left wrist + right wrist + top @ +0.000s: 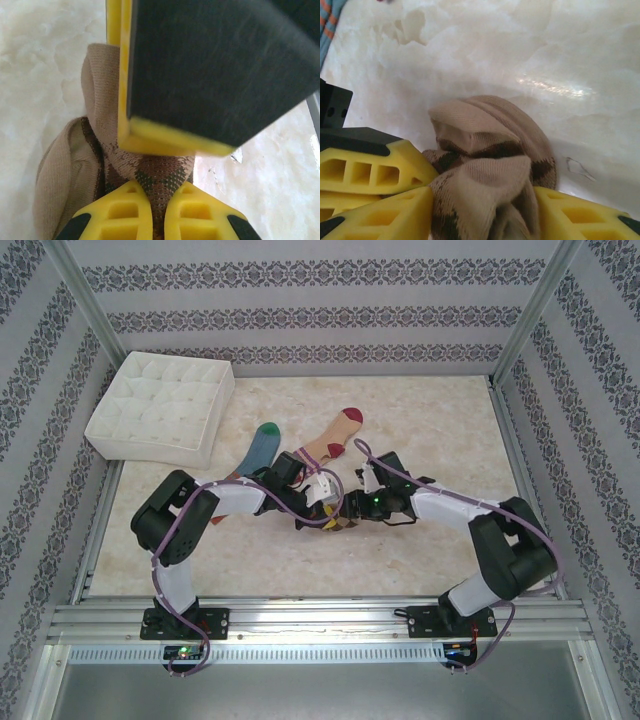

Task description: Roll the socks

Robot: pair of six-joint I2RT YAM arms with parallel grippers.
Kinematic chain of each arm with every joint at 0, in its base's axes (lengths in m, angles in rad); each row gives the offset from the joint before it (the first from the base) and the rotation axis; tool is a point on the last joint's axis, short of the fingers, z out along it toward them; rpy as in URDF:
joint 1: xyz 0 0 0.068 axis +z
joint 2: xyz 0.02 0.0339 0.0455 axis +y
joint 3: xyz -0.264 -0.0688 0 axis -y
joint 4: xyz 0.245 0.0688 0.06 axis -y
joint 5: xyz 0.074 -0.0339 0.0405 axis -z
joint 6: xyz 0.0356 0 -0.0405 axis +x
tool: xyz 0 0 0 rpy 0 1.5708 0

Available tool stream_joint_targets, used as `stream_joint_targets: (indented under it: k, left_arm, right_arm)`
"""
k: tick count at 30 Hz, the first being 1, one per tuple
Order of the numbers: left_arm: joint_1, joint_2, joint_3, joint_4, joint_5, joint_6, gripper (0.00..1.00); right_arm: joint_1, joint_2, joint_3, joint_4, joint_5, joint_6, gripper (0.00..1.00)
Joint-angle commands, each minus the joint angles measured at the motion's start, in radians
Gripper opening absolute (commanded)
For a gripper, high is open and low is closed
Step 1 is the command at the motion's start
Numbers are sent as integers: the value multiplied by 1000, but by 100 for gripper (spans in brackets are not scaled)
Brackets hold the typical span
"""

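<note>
- Near the middle of the top view, on the pale tabletop: argyle sock, bunched into a loose, half-rolled wad where the two arms meet.
- Left fingers: closed, pinching a fold of the argyle sock at the bottom of the left wrist view, knit squeezed thin between the tips.
- Right fingers: spread apart along the bottom of the right wrist view, one on each side of the wad, fabric touching both; cannot tell whether pressing in or merely flanking.
- Higher in the top view, left of centre: blue sock with a green toe, stretched out; just right of it, tan sock with a maroon toe, also stretched out. Neither rolled yet, lower ends hidden under the arms.
- Upper left of the top view: white quilted box, well apart from both sets of fingers.
- Handling, by judgement: light, soft, stretchy knit with no stiffness of its own; likely to sag and spring open once released; not fragile.
- Where to take hold, by judgement: across the whole roll or at the cuff edge, through several layers at once; a pinch on one outer layer would probably peel it off rather than turn the roll.
- Risk: loose fabric snagging between the two sets of fingers, so close together here.
</note>
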Motion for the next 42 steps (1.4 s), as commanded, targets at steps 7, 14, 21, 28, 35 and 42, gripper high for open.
stream_joint_targets:
  k: [7, 14, 21, 28, 35, 42]
  left_arm:
    - [7, -33, -78, 75, -49, -38, 24]
    - [-15, -165, -166, 170, -180, 55, 34]
    - [-47, -280, -256, 234, -298, 164, 44]
    - [-147, -381, -345, 280, -497, 343, 47]
    - [-261, -304, -321, 311, -703, 448, 51]
    - [-288, -177, -304, 396, -793, 439, 52]
  right_arm:
    - [36, 105, 57, -27, 7, 26, 28]
    - [65, 124, 83, -72, 44, 20, 15]
    - [82, 147, 108, -97, 53, 19, 14]
    - [86, 164, 130, -122, 54, 21, 14]
    - [86, 178, 143, -139, 41, 25, 14]
    - [83, 188, 150, -153, 15, 30, 18]
